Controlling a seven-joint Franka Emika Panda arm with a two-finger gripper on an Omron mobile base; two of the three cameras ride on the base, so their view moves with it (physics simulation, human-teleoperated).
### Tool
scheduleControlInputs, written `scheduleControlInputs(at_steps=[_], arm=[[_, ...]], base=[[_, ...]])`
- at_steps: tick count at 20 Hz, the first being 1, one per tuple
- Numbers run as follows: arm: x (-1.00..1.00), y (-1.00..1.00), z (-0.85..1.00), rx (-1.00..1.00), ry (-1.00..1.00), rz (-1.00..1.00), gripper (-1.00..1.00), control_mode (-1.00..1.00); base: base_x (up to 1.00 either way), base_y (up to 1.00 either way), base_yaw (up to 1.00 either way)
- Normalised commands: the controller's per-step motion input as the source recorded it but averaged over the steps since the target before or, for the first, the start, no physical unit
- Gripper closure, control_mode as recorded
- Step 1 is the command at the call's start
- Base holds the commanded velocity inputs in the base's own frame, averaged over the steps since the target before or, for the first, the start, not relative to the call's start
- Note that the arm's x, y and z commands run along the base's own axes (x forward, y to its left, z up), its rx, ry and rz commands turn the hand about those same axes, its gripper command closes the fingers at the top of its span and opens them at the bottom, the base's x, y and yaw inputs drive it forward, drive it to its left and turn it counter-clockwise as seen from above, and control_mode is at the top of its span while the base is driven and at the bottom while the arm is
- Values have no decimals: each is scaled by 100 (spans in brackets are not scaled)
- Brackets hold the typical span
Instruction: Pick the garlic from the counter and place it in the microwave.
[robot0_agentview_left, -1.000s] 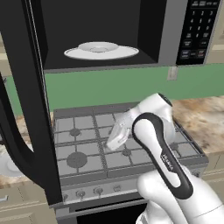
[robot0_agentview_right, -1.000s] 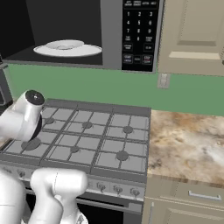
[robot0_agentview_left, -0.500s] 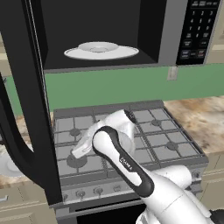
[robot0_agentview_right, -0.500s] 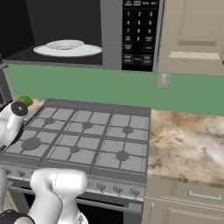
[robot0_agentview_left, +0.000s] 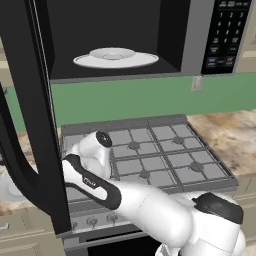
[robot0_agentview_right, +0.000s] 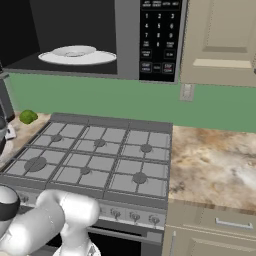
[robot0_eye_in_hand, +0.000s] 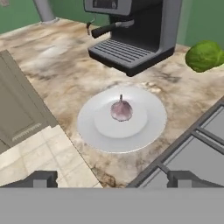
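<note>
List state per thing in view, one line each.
Microwave: door open, swung wide.
Turntable: inside, a small white dish on it.
Garlic: upright on a white plate, not gripped.
Plate: flat on the counter, beside the stove.
Claw: open, above the plate, holding nothing.
Green vegetable: loose on the counter, beside the coffee machine.

A pinkish-purple garlic (robot0_eye_in_hand: 121, 109) is seen on a plain white plate (robot0_eye_in_hand: 148, 131). The surface (robot0_eye_in_hand: 61, 74) is done in beige-brown marbling, the coffee machine (robot0_eye_in_hand: 135, 30) in grey and black, and a green round thing (robot0_eye_in_hand: 204, 55) is spotted beside it. The microwave (robot0_agentview_left: 120, 35) is black, white turntable plate (robot0_agentview_left: 116, 57) inside.
</note>
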Motion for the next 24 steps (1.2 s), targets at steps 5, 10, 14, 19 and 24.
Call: scheduleControlInputs(at_steps=[5, 10, 14, 19, 24], arm=[[14, 76, -21, -17, 3, -9, -100, -100], [13, 62, -26, -8, 0, -6, -100, -100], [9, 44, -11, 0, 0, -2, -100, -100], [6, 9, -42, 0, 0, -2, -100, -100], [18, 0, -52, 0, 2, -4, -100, -100]], base=[[0, 0, 0], [0, 0, 0], [0, 0, 0], [0, 0, 0], [0, 0, 0]])
